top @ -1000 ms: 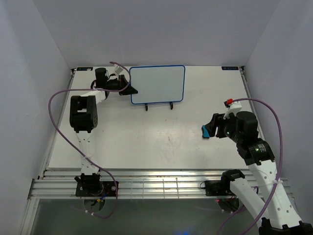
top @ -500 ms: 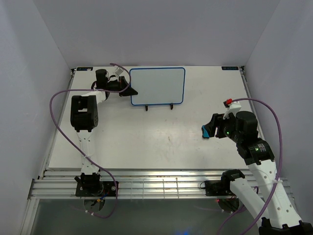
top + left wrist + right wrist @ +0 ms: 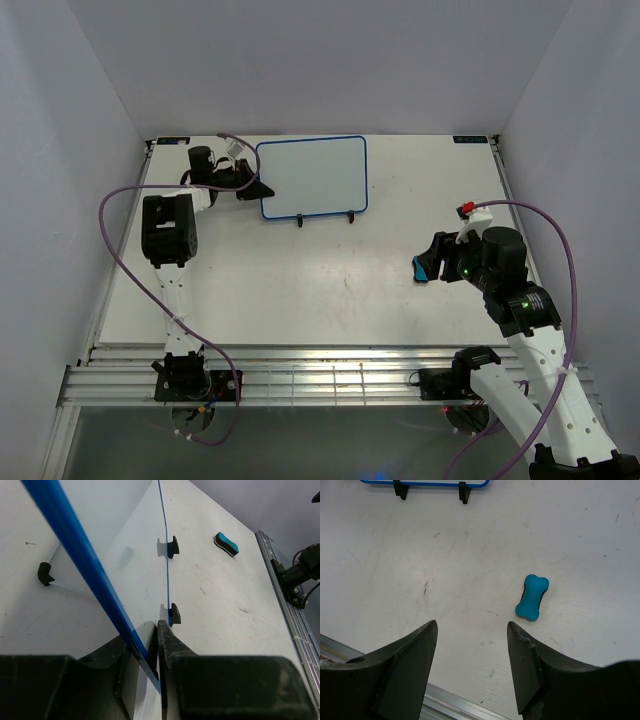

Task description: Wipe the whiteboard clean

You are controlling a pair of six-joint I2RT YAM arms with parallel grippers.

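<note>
One whiteboard (image 3: 312, 175) is standing on two black feet (image 3: 299, 220), left end effector (image 3: 154, 640) clamping its lower-left corner. Right end effector (image 3: 471, 626) is hanging spread apart; one eraser (image 3: 532, 597) is lying just ahead of it.

Hanging over the white table (image 3: 395, 570) with the right gripper (image 3: 471, 630) spread wide. Blue bone-shaped eraser (image 3: 532, 598) lying flat just beyond one fingertip. Far ahead, whiteboard (image 3: 425, 482) edge on black stand feet (image 3: 464, 492).
</note>
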